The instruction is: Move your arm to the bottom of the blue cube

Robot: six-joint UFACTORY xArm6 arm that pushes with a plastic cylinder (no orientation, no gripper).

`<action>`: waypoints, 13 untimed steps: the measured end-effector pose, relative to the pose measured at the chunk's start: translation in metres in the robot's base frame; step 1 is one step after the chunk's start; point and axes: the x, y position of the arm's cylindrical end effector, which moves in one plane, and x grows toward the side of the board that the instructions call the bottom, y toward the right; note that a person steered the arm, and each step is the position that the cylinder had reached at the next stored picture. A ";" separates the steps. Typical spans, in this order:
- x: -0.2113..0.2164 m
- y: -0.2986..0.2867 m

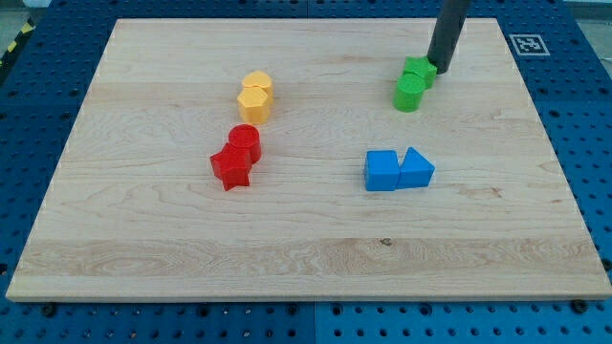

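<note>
The blue cube (382,171) sits right of the board's middle, with a blue triangular block (416,169) touching its right side. My tip (438,69) is at the view's top right, up and to the right of the blue cube, well apart from it. The tip stands right beside the green star-like block (419,70), at its right edge. A green cylinder (409,94) touches that block just below it.
Two yellow blocks (255,96) sit together at the upper left of centre. A red cylinder (245,141) and a red star-shaped block (230,168) sit below them. The wooden board (306,258) lies on a blue perforated table, with a marker tag (528,44) at top right.
</note>
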 end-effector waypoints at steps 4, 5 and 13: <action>0.017 0.080; 0.047 0.082; 0.176 0.018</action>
